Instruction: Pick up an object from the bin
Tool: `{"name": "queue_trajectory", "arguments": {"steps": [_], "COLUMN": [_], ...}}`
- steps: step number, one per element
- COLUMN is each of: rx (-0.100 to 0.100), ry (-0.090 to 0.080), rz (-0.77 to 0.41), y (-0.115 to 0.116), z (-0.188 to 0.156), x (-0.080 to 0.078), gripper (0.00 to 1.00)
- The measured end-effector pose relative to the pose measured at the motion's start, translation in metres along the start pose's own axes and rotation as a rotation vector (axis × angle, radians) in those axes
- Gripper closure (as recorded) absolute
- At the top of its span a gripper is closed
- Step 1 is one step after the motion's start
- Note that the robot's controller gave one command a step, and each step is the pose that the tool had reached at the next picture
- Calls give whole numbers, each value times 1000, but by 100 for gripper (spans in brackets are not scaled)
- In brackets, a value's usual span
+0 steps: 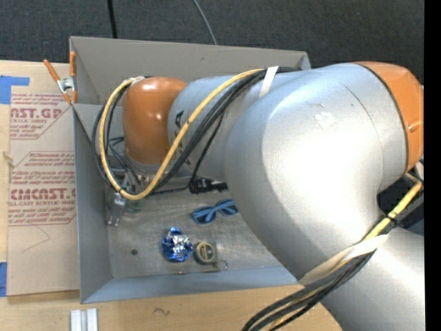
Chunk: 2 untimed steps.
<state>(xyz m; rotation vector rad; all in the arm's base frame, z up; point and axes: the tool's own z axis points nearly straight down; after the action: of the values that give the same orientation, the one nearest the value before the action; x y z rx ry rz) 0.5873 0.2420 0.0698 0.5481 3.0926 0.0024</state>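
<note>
Gripper (118, 204) sits low by the left wall of the grey metal bin (88, 240), under the arm's orange wrist cover (147, 119); whether it is spread or pressed together cannot be told. Nearest loose thing, a crumpled shiny blue foil wrapper (177, 245), lies toward the front, beside a small dark tape ring (204, 252). It looks light, crushable and slippery; pinching across its bulk seems best. Neither carries readable writing.

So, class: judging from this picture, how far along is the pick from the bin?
Done: the gripper is down at the bin's left side, under the orange wrist cover. In hand: nothing visibly held. Left: grasping and lifting. The blue glasses, crumpled blue wrapper and small tape roll lie loose on the floor.
</note>
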Motion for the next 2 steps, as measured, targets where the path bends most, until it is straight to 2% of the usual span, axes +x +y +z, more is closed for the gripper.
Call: {"name": "queue_trajectory", "arguments": {"steps": [1, 2], "rx": [0, -2], "ry": [0, -2], "rz": [0, 0], "y": [0, 1], "z": [0, -1], "x": [0, -1], "gripper": [0, 100]}}
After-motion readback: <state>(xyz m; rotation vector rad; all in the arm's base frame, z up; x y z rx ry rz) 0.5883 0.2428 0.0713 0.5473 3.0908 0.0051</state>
